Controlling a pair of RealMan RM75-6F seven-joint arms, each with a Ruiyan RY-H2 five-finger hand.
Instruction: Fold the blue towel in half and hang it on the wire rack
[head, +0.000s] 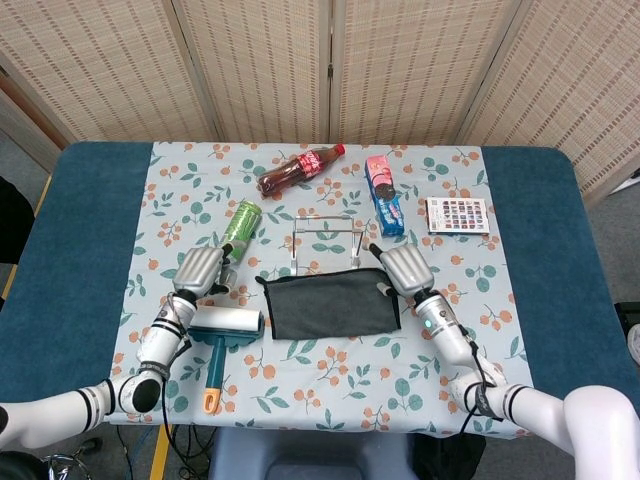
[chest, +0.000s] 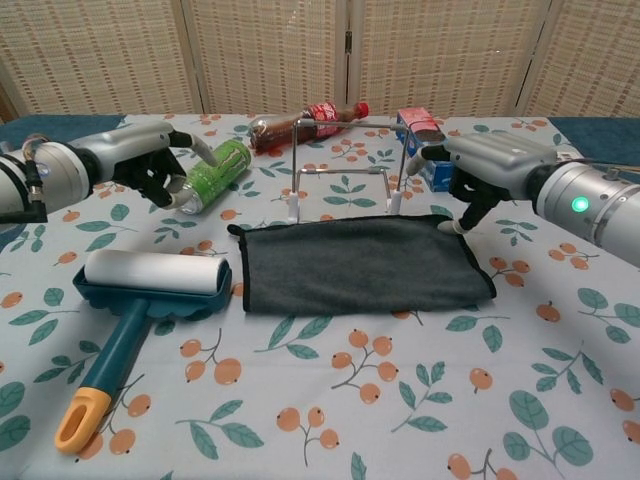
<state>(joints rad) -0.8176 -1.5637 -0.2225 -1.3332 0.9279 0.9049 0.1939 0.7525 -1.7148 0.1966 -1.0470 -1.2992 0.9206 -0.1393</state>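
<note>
The towel (head: 330, 302) (chest: 360, 262) lies folded flat on the tablecloth, dark grey side up, with its far edge just in front of the wire rack (head: 325, 245) (chest: 345, 175). The rack stands upright and bare. My left hand (head: 200, 270) (chest: 150, 165) hovers off the towel's left end, beside the green can, holding nothing, its fingers loosely bent. My right hand (head: 405, 268) (chest: 480, 175) hangs above the towel's far right corner, also holding nothing, its fingertips just clear of the cloth.
A green can (head: 240, 222) (chest: 215, 165) lies next to my left hand. A lint roller (head: 222, 335) (chest: 150, 275) lies left of the towel. Behind the rack are a cola bottle (head: 298, 170), a cookie box (head: 384, 195) and a patterned card (head: 457, 215).
</note>
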